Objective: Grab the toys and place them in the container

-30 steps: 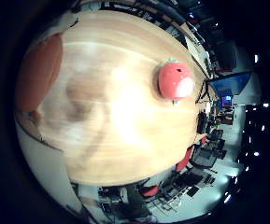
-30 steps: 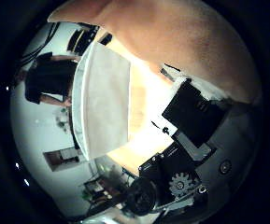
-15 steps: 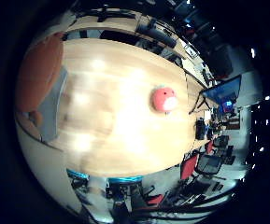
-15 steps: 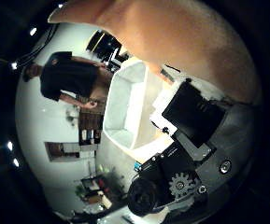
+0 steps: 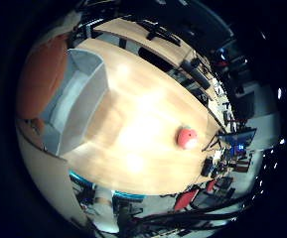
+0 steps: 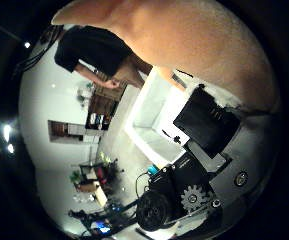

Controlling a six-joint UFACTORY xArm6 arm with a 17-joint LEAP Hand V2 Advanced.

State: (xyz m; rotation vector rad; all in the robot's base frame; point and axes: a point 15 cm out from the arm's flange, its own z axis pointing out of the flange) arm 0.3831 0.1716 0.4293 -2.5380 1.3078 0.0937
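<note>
Hand [image 6: 204, 165] is at the grey container; a red toy [image 5: 187, 137] waits on the counter [image 5: 143, 124], well apart from the container [image 5: 76, 99].

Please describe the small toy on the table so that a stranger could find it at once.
Start from the long wooden table. A grey container sits at one end; the toy lies alone toward the opposite end. It is small, round and red-pink with a paler patch.
</note>
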